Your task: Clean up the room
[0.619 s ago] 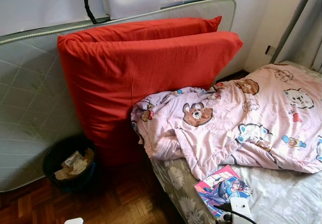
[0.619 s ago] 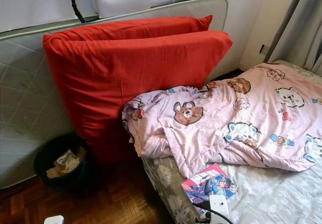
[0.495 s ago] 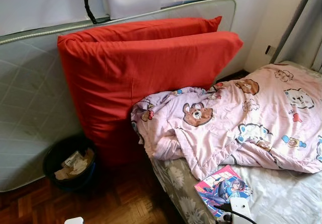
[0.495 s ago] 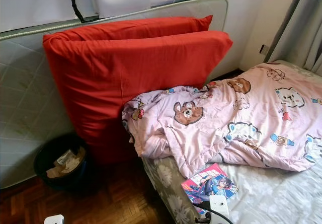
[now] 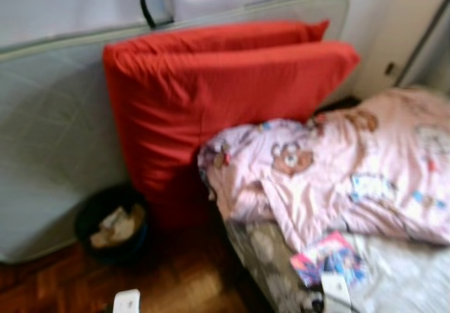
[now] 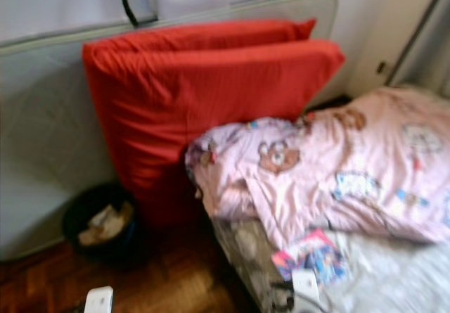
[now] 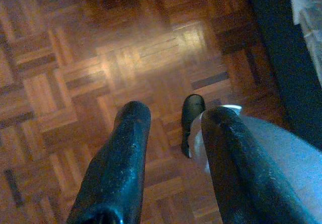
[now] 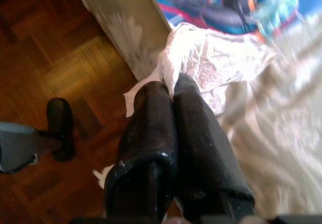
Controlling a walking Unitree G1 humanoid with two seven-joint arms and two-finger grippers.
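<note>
Nearest the robot, the left gripper [image 7: 171, 118] hangs above the wooden floor [image 7: 100, 58], its two black fingers [image 7: 123, 153] pointing down and spread apart with nothing between them. The right gripper [image 8: 172, 90] hangs at the edge of the bed [image 8: 282, 133], its fingers [image 8: 151, 128] pressed together and pinching a crumpled white tissue [image 8: 211, 63] that lies partly on the mattress edge and partly over the side. Just past the tissue on the bed lies a colourful magazine [image 5: 330, 260], at about 5 o'clock in the blurred head views. At about 7 o'clock a black bin [image 5: 112, 221] with crumpled paper inside stands on the floor, near the foot of the cushions. Beyond the magazine, at 3 o'clock, a rumpled pink blanket [image 5: 330, 172] with cartoon bears covers the bed and bunches at its corner. Behind it, at the middle and toward 12 o'clock, two big red cushions [image 5: 225, 102] stand on edge, leaning against a grey mattress [image 5: 56, 130] propped against the white wall [image 5: 63, 3].
</note>
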